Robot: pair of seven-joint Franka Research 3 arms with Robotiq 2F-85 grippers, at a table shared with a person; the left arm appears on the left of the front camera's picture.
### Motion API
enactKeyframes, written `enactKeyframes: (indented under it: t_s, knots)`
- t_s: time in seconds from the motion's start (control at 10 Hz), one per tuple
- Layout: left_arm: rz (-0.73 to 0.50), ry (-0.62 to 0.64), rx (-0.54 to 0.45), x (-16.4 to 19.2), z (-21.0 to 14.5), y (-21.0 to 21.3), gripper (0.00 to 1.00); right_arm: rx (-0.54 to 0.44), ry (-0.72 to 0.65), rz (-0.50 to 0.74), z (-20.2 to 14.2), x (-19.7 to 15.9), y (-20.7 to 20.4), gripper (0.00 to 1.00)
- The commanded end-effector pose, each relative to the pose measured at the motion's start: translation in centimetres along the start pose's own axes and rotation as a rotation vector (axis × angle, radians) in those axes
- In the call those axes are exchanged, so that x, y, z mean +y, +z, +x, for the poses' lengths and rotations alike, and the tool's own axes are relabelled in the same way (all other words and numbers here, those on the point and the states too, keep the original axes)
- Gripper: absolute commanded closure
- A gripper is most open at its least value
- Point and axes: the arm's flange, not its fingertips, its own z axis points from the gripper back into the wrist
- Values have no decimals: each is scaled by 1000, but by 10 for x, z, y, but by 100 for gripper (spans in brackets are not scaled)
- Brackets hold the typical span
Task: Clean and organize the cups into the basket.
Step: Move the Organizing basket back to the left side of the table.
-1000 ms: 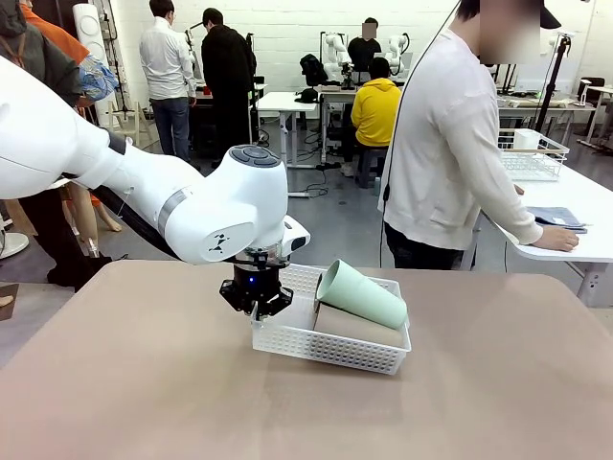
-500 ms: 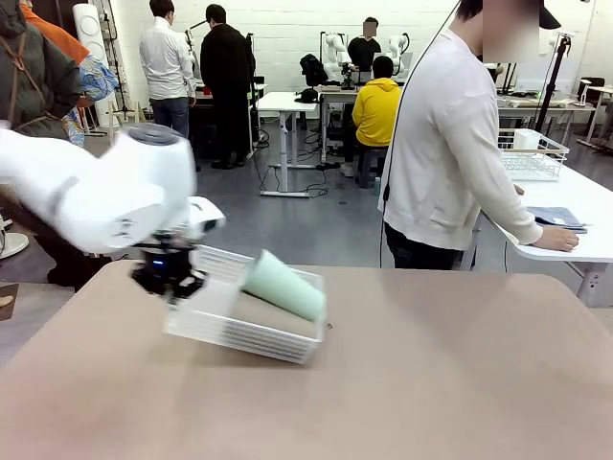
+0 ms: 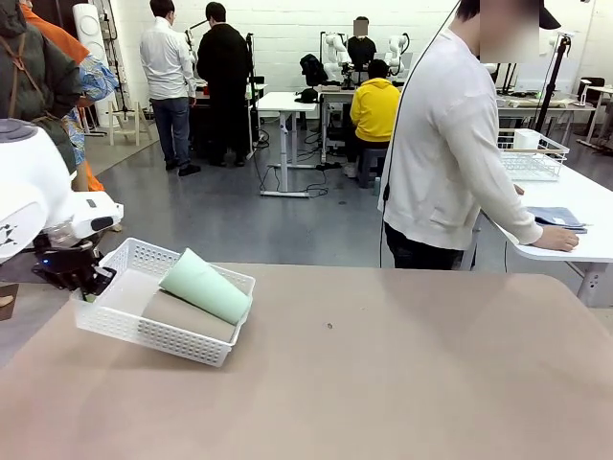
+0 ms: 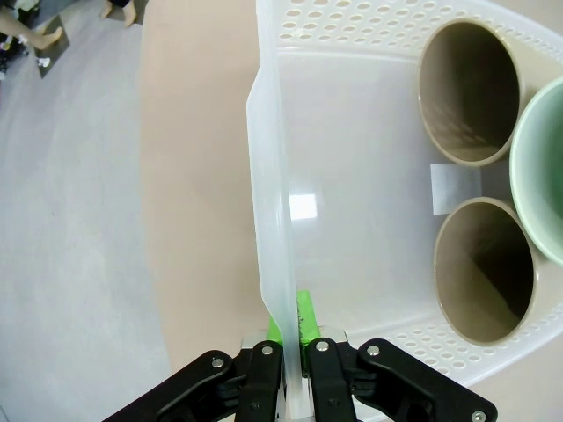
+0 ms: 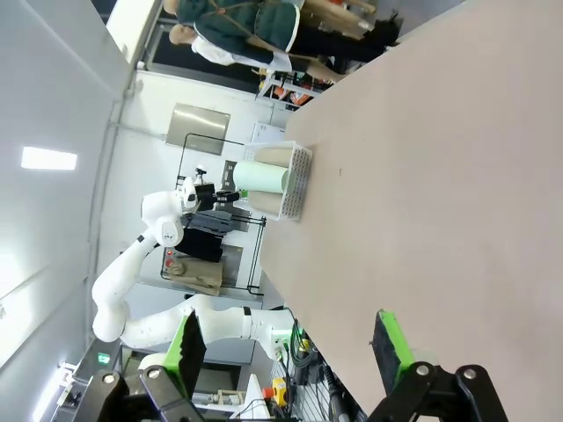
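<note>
The white perforated basket (image 3: 153, 331) sits at the table's left end, near its left edge. In it lie a mint green cup (image 3: 205, 286) on top of a brown cup (image 3: 188, 317). My left gripper (image 3: 79, 278) is shut on the basket's left wall. In the left wrist view the fingertips (image 4: 304, 318) pinch that thin wall (image 4: 271, 176). Inside, two brown cups (image 4: 469, 92) (image 4: 484, 268) and the mint cup (image 4: 545, 185) show their open mouths. My right gripper (image 5: 290, 347) stands open above the table, far from the basket (image 5: 297, 185) and the mint cup (image 5: 259, 176).
The person (image 3: 450, 144) stands beyond the far right edge, turned to a side table with a hand on it. A white wire basket (image 3: 532, 153) stands on that side table. Bare tabletop (image 3: 402, 364) stretches from the middle to the right.
My left gripper has pulled the basket and its cups from the middle of the table to the left end. The person has not moved.
</note>
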Motion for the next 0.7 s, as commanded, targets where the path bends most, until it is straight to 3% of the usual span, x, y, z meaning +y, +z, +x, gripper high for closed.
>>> enactKeyframes:
  t_s: [0.0,0.4,0.6]
  knots:
    - [-77,-27,-24,21,-19,-19,95,-2,-7,-13,0,2,-3,0]
    - [-110,54,9,63,-35,-35,95,-2,-7,-13,0,2,-3,0]
    - [-65,113,78,76,-36,-43,95,-2,-7,-13,0,2,-3,0]
